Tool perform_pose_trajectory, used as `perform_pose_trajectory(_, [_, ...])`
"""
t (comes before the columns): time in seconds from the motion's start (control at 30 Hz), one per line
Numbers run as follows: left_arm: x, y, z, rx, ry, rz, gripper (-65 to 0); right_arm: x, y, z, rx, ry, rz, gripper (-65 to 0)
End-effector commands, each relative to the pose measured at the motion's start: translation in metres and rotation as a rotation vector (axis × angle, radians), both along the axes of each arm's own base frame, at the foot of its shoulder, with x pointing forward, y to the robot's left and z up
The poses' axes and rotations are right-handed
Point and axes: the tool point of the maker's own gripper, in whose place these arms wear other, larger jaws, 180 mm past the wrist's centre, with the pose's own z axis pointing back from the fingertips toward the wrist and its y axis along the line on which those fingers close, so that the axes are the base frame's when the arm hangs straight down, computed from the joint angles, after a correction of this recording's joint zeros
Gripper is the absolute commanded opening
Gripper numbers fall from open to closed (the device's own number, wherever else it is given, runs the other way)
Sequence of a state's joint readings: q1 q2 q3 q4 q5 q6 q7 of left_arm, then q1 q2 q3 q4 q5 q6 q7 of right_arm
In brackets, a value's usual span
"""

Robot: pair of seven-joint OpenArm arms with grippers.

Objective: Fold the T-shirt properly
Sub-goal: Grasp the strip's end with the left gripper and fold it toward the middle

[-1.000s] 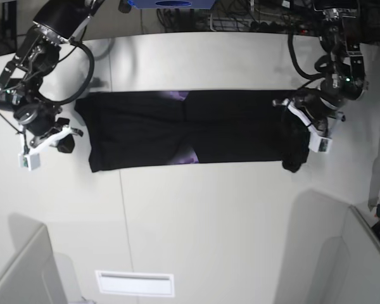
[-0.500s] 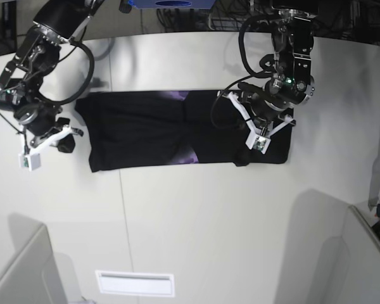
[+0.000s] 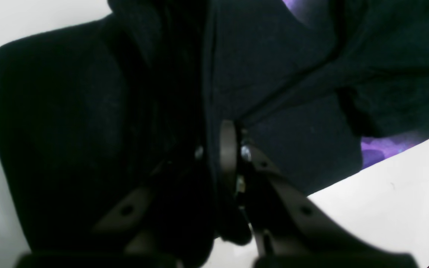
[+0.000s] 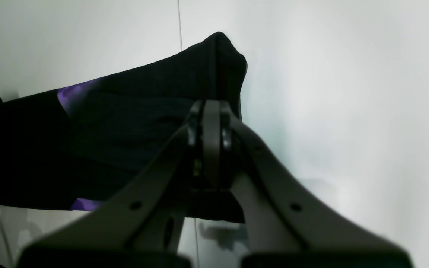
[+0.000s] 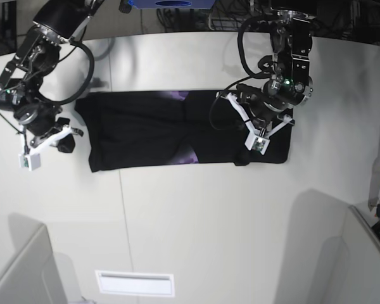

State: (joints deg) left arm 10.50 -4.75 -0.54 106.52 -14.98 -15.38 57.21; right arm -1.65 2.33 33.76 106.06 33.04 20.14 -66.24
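Change: your left end effector (image 5: 250, 136), clamped on T-shirt (image 5: 145, 130) hem, has carried it inward.
Right end effector (image 4: 209, 149): closed, empty.
Meaning: fold under way.

T-shirt (image 5: 145, 130): black cloth, folded into a long band across my table | small purple print patches show at the top middle and low middle | left end of it is doubled back over itself, lying as a thicker layer | right end flat, one corner slightly raised in right wrist view

T-shirt (image 5: 177, 130) lies on the table (image 5: 209, 221), between both claws.
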Motion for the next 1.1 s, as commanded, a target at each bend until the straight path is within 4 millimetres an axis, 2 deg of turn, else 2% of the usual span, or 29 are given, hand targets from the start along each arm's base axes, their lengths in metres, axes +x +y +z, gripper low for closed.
perform_pose_trajectory(0.0, [0.008, -0.004, 0.011, -0.017, -0.047, -0.004, -65.0, 0.009, -0.003, 0.014, -0.009, -0.055, 0.001, -65.0])
perform_pose_trajectory(0.37, [0.005, -0.004, 0.009, -0.017, -0.039, -0.006, -65.0, 0.009, -0.003, 0.014, -0.009, -0.055, 0.001, -65.0])
perform_pose_trajectory(0.47, [0.007, -0.005, 0.01, -0.018, -0.043, -0.009, -56.4, 0.009, -0.002, 0.014, -0.008, -0.055, 0.001, -65.0])
perform_pose_trajectory(0.7, [0.0, -0.036, 0.01, -0.038, -0.038, -0.1, -35.7, 0.009, -0.002, 0.014, -0.008, -0.055, 0.001, -65.0])
perform_pose_trajectory(0.8, [-0.002, -0.046, 0.01, -0.045, -0.036, -0.128, -30.8, 0.008, -0.002, 0.013, -0.008, -0.054, 0.001, -65.0])
perform_pose_trajectory(0.9, [-0.001, -0.07, 0.018, -0.085, -0.054, -0.165, -30.3, 0.006, -0.002, 0.011, -0.008, -0.046, 0.001, -65.0])
perform_pose_trajectory(0.97, [-0.001, -0.079, 0.028, -0.107, -0.079, -0.171, -30.9, 0.005, -0.004, 0.011, -0.004, -0.043, -0.01, -65.0])
perform_pose_trajectory(1.0, [0.002, -0.077, 0.038, -0.11, -0.108, -0.164, -31.9, 0.005, -0.004, 0.011, -0.004, -0.043, -0.01, -65.0])
perform_pose_trajectory(1.03, [0.002, -0.067, 0.041, -0.102, -0.12, -0.138, -36.5, 0.004, -0.004, 0.01, -0.004, -0.04, -0.009, -65.0])
perform_pose_trajectory(1.07, [0.004, -0.052, 0.042, -0.092, -0.124, -0.092, -43.8, 0.002, -0.003, 0.008, -0.004, -0.025, -0.004, -65.0])
